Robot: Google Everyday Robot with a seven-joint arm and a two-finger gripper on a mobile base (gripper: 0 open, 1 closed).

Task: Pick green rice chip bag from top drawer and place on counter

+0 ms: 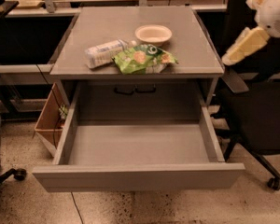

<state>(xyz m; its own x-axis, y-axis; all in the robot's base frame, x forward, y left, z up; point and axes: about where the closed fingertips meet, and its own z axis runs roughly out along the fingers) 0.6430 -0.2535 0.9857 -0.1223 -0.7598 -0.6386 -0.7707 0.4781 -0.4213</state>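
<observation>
The green rice chip bag [143, 58] lies on the counter [130, 29] near its front edge, beside the clear plastic bottle [104, 52]. The top drawer [135, 146] is pulled fully out below and its grey floor is bare. My gripper [242, 45] is up at the right edge of the view, off the counter's right side and well apart from the bag. It holds nothing.
A pale bowl [153, 33] stands on the counter behind the bag. A black office chair [259, 115] is to the right of the cabinet. A wooden box [50, 120] sits on the floor at the left. Desks run along the back.
</observation>
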